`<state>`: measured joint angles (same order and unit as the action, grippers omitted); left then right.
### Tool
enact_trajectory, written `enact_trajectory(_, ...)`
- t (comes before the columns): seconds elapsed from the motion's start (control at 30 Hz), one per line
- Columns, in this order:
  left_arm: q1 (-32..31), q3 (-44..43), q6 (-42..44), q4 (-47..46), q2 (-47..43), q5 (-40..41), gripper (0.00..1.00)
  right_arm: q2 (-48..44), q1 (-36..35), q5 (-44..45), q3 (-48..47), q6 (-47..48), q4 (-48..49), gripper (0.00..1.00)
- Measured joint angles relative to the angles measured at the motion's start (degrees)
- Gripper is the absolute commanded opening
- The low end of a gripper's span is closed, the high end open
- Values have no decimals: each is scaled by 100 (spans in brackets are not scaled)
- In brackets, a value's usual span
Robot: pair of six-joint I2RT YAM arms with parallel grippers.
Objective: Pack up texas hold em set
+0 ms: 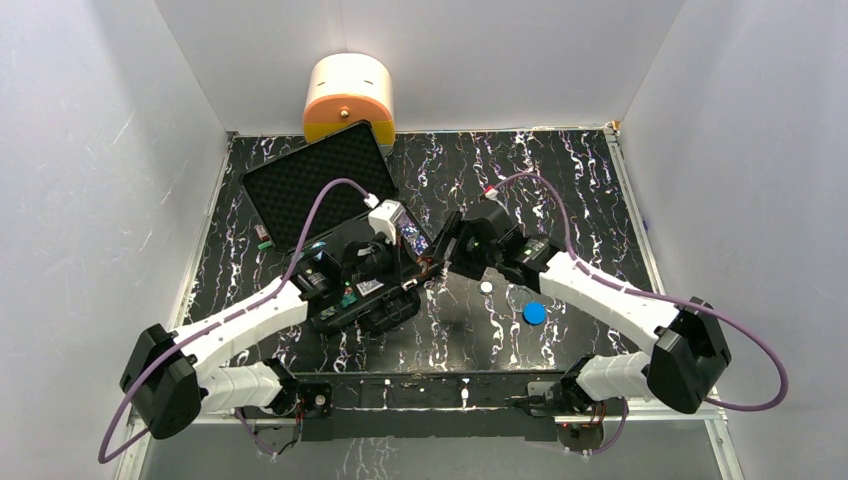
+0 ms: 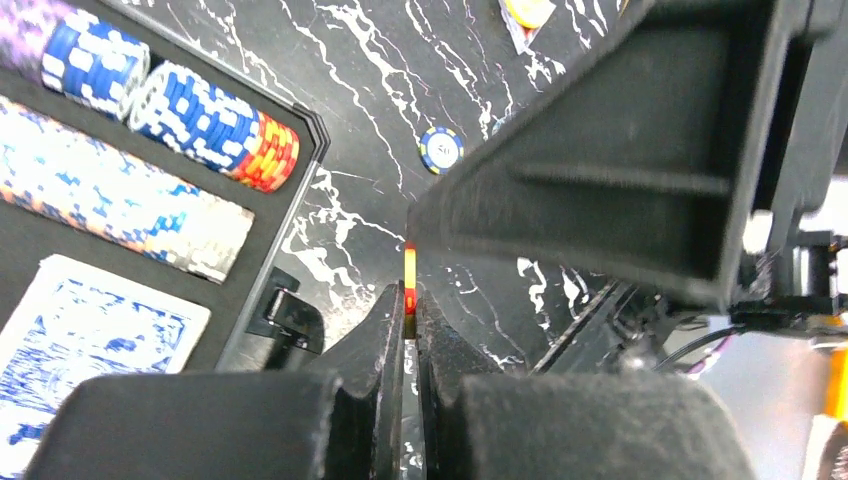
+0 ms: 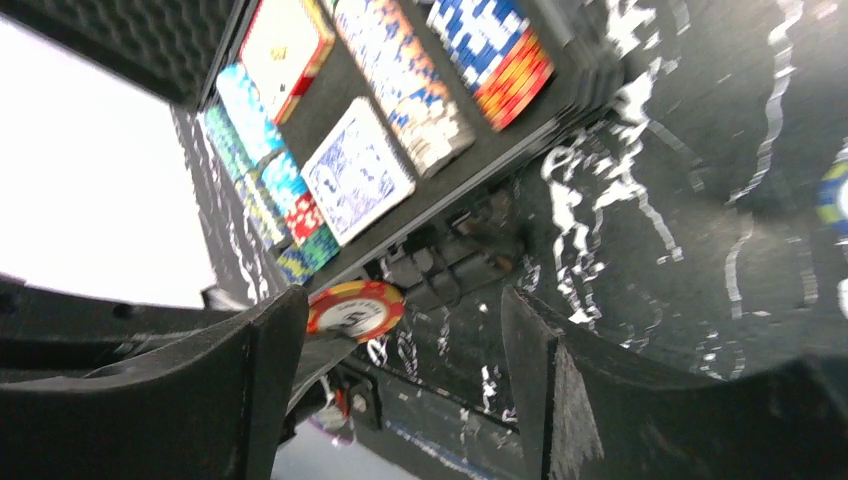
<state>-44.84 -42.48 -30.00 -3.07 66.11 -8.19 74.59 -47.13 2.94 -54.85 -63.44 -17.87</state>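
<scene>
The texas hold em set's black case lies open, its foam lid (image 1: 320,180) leaning back; the left arm hides most of the tray. Chip rows (image 2: 215,125), a blue deck (image 2: 85,340) and a red deck (image 3: 285,45) sit in the tray. My left gripper (image 2: 410,300) is shut on a red-and-yellow chip (image 2: 410,268), held edge-on just right of the case's front corner. My right gripper (image 3: 405,320) stands open, facing the left one; the same chip (image 3: 357,308) shows beside its left finger, not touching the right finger. Both grippers meet near the case (image 1: 435,265).
A blue disc (image 1: 534,313) and a small white disc (image 1: 486,287) lie on the marbled table right of the case. A loose blue-rimmed chip (image 2: 441,148) lies on the table beyond the left gripper. A cream-and-orange container (image 1: 348,97) stands behind the lid.
</scene>
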Motion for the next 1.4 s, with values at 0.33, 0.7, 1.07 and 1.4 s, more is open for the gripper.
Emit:
enact_trajectory(0.33,0,-1414,1851,962,1163,-389,0,-581,1467,540,4,977,-671,78)
enact_trajectory(0.7,0,-2332,3025,1897,2564,-479,0,-1228,1888,133,1204,1469,-619,77)
enact_trajectory(1.07,0,-2863,3329,2275,3108,155,0,-1567,1888,-39,1351,1679,-426,77)
enact_trajectory(1.4,-9,-3097,3397,2433,3407,828,0,-1622,1888,-42,1506,1784,-326,77)
